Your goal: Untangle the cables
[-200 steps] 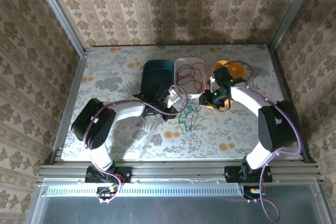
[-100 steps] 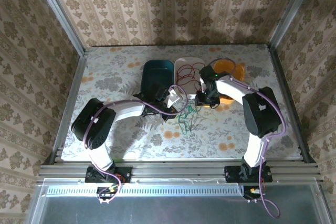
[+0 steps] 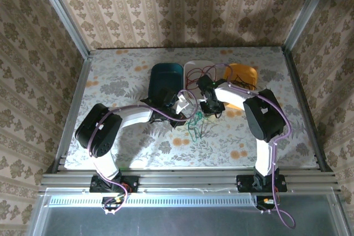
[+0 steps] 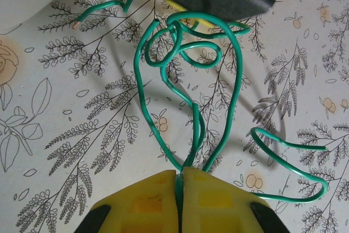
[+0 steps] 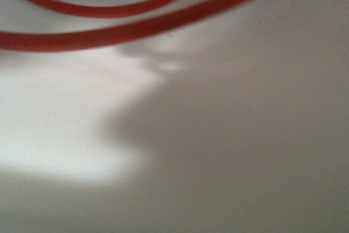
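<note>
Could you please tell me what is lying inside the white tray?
Red cable loops lie on the white tray's floor. The right arm covers its near right part, so anything under there cannot be seen.

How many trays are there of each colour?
Teal tray: 1
White tray: 1
Orange tray: 1
Total: 3 trays
</note>
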Motion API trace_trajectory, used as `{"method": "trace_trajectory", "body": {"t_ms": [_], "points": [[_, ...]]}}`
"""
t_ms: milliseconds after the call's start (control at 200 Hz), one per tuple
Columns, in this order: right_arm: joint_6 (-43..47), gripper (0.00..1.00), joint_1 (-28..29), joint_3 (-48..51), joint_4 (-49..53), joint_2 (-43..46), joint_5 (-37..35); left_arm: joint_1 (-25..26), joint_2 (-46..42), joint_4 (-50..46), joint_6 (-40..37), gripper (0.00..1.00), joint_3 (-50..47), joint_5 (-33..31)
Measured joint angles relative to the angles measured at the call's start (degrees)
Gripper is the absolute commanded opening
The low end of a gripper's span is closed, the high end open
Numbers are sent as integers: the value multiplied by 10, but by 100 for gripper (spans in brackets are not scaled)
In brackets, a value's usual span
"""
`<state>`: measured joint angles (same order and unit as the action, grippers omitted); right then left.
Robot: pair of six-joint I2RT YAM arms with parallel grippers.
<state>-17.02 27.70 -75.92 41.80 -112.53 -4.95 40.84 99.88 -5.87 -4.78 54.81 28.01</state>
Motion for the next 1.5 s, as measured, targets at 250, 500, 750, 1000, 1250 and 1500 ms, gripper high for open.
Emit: {"method": "trace_trajectory", "body": {"t_ms": [250,500,750,1000,1250,1500], "points": [[-12,0,-1,66,-41,51,-27,-2,-7,-4,0,0,0,-7],[-43,0,-39,156,-44,215,-44,-20,-26,1,7,0,-18,-19],[-86,0,-116,179,-70,335,-25,-19,-26,39,21,0,-19,-9],[-112,0,-202,188,-74,383,5,-19,-26,75,22,0,-18,-1],[-131,0,-271,195,-68,427,-10,-20,-26,68,22,0,-20,-2],[-137,0,-354,195,-58,450,-2,-21,-30,65,21,0,-25,-5]]}}
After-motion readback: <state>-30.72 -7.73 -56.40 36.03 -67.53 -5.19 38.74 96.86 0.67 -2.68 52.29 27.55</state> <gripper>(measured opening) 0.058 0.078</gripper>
